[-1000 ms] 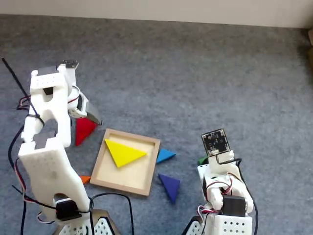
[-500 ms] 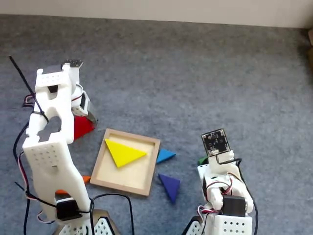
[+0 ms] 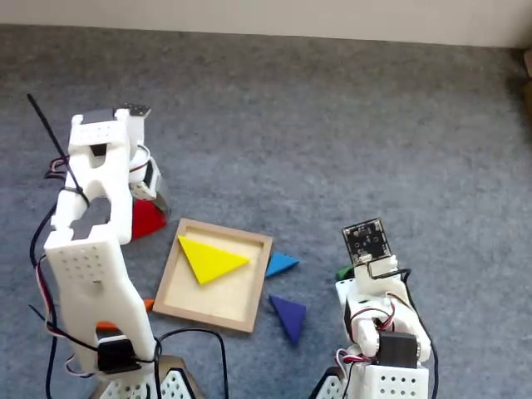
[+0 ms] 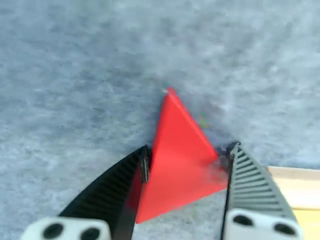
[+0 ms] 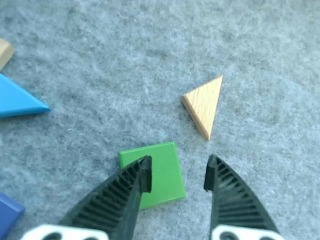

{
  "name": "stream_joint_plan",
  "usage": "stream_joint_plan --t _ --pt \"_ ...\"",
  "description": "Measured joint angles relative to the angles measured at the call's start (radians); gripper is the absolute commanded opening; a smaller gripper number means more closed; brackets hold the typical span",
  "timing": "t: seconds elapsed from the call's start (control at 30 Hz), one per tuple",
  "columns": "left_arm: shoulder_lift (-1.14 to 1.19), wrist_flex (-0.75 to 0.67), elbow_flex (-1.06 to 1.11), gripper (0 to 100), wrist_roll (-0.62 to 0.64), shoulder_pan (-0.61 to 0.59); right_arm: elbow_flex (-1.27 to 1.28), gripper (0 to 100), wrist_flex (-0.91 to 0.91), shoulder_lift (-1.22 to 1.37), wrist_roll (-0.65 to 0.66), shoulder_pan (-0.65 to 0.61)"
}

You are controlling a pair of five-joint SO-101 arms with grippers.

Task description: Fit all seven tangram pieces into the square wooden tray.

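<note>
The square wooden tray (image 3: 221, 229) lies on the grey carpet with a yellow triangle (image 3: 209, 258) inside. My left gripper (image 4: 187, 155) is open, and its fingers straddle a large red triangle (image 4: 177, 155) just left of the tray; both fingertips sit at the triangle's edges. In the high view, the red triangle (image 3: 148, 218) peeks out under that arm. My right gripper (image 5: 176, 175) hangs open over a green square (image 5: 152, 175), with a plain wooden triangle (image 5: 204, 105) just beyond it.
A light blue triangle (image 3: 281, 263) touches the tray's right side and a dark blue piece (image 3: 289, 316) lies below it. An orange piece (image 3: 145, 305) pokes out at the tray's lower left. Open carpet stretches across the far half.
The left arm has shifted to the right and come down over the red triangle, so its fingers now flank it. The right arm has stayed still.
</note>
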Motion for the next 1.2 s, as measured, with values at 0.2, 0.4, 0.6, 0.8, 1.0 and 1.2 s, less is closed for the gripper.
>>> stream_joint_plan --t 0.2,0.4,0.6,0.8,1.0,1.2 --pt "0.000 0.017 0.000 3 0.002 0.058 0.000 18.0 0.000 0.000 0.000 0.000" --pt "0.002 0.140 -0.066 1 0.000 0.130 0.000 18.0 0.000 0.000 0.000 0.000" --pt "-0.002 0.229 -0.189 1 0.000 0.138 0.000 18.0 0.000 -0.002 0.000 0.020" --pt "-0.160 0.235 -0.135 0 0.000 0.109 0.000 18.0 0.000 -0.002 0.000 0.038" --pt "-0.482 0.236 0.087 0 -0.068 0.097 0.000 18.0 0.000 -0.002 0.000 0.037" --pt "-0.760 0.206 0.313 1 -0.238 0.034 0.000 18.0 0.000 -0.002 0.000 0.037"
